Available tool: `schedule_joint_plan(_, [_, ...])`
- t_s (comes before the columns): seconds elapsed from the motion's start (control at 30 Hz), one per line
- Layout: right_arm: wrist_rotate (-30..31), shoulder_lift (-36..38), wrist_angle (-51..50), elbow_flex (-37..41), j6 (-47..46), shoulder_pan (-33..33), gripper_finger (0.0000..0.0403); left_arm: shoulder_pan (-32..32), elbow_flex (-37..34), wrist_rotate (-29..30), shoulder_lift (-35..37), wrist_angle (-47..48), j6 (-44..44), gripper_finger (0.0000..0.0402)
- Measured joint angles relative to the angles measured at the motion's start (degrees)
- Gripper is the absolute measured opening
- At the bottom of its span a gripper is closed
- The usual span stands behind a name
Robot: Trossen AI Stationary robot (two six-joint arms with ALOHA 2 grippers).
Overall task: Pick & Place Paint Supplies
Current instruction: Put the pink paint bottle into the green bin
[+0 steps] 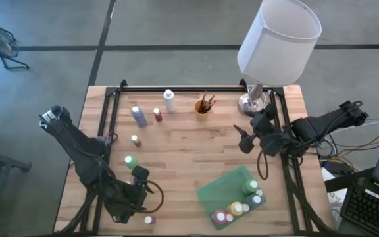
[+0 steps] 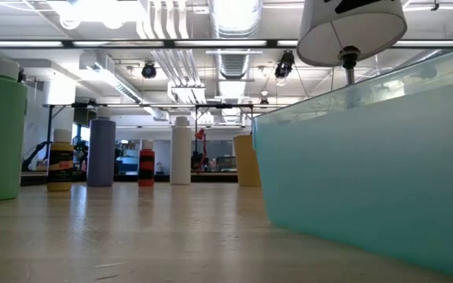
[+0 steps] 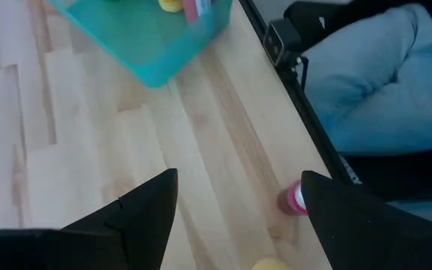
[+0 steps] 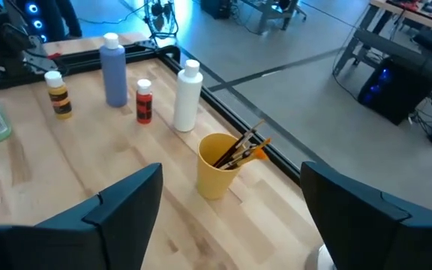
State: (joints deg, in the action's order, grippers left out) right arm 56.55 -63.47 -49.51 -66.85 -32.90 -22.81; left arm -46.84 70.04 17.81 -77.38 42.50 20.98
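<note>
Paint bottles stand at the table's far left: white, blue, red, a small yellow one and a green one. Next to them, a yellow cup holds thin brushes. A teal bin at the near right holds several bottles. A small pink bottle stands by the near edge. My left gripper hangs open above the wood just left of that bottle. My right gripper hovers open at the far right, facing the cup.
A white-shaded lamp on a silver base stands at the far right corner, close to my right arm. A black rail runs round the table. A seated person's legs are beyond the near edge. Bare wood lies mid-table.
</note>
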Motion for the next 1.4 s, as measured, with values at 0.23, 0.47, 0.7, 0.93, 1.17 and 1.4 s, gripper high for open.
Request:
schedule_joint_plan(0.23, [0.2, -0.1, 0.0, 0.0, 0.5, 0.5, 0.0322, -0.4, 0.0, -3.7, -3.2, -1.8, 1.3, 0.0287])
schedule_joint_plan(0.47, [0.3, -0.3, 0.0, 0.0, 0.5, 0.5, 0.0325, -0.4, 0.0, -6.5, -5.4, -2.0, 4.6, 0.0287])
schedule_joint_plan(0.7, [0.3, -0.3, 0.0, 0.0, 0.5, 0.5, 0.0303, -0.4, 0.0, -9.4, -8.1, -3.0, 6.3, 0.0287])
schedule_joint_plan(0.93, [0.3, -0.3, 0.0, 0.3, 0.5, 0.5, 0.0281, -0.4, 0.4, -10.9, -10.8, -4.5, 7.8, 0.0287])
schedule_joint_plan(1.17, [0.3, -0.3, 0.0, 0.4, 0.5, 0.5, 0.0267, -0.6, 3.2, -13.2, -14.5, -4.4, 8.0, 0.0287])
schedule_joint_plan(1.4, [0.3, -0.3, 0.0, 0.7, 0.3, 0.5, 0.0258, -0.6, 4.8, -14.3, -18.1, -2.3, 8.7, 0.0287])
